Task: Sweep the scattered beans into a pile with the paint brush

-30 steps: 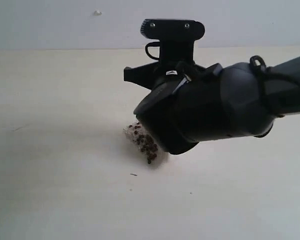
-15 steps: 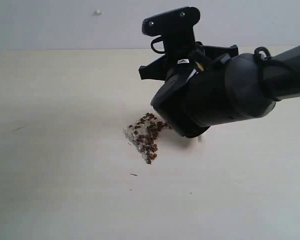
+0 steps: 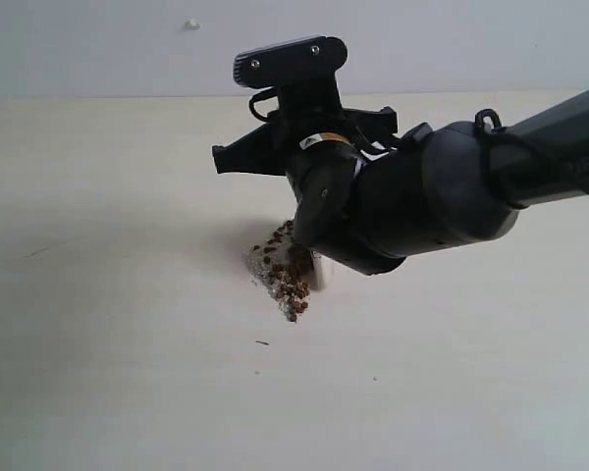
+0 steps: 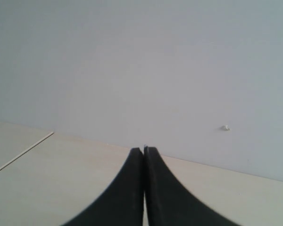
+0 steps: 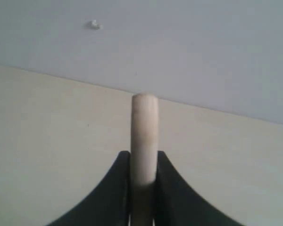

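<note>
Right fingers (image 5: 119, 188) are clamping the paint brush (image 5: 144, 127), its bristles hiding behind the arm (image 3: 442, 196) over the pile (image 3: 287, 285); left fingers (image 4: 127, 188) are pressing together.

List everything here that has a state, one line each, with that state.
right gripper: shut on the paint brush.
paint brush: clamped by its wooden handle, with the rounded end sticking out past the fingertips; bristles mostly hidden by the arm.
left gripper: shut, holding nothing.
beans: bunched close together on the table, partly hidden behind the right arm.
</note>
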`<action>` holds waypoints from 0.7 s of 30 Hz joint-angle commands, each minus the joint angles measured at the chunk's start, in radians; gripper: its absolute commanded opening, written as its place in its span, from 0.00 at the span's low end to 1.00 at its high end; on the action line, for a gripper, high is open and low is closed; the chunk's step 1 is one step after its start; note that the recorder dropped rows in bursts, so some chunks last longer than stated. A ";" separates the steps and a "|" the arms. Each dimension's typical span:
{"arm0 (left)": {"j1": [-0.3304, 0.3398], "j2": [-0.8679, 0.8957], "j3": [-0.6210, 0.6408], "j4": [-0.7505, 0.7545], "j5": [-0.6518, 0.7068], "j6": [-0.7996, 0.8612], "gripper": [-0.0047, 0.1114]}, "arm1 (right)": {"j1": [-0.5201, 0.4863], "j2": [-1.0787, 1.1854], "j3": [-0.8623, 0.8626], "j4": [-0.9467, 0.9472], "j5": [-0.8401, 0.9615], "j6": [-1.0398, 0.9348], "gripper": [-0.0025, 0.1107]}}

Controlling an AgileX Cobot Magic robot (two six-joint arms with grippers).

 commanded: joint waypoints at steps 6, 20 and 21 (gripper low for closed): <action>0.000 -0.006 0.003 0.004 -0.002 -0.003 0.04 | 0.021 -0.059 0.004 -0.016 0.039 -0.014 0.02; 0.000 -0.006 0.003 0.004 -0.002 -0.003 0.04 | 0.018 -0.173 0.004 0.034 -0.045 -0.448 0.02; 0.000 -0.006 0.003 0.004 -0.002 -0.003 0.04 | 0.018 -0.164 0.004 -0.017 -0.034 -0.447 0.02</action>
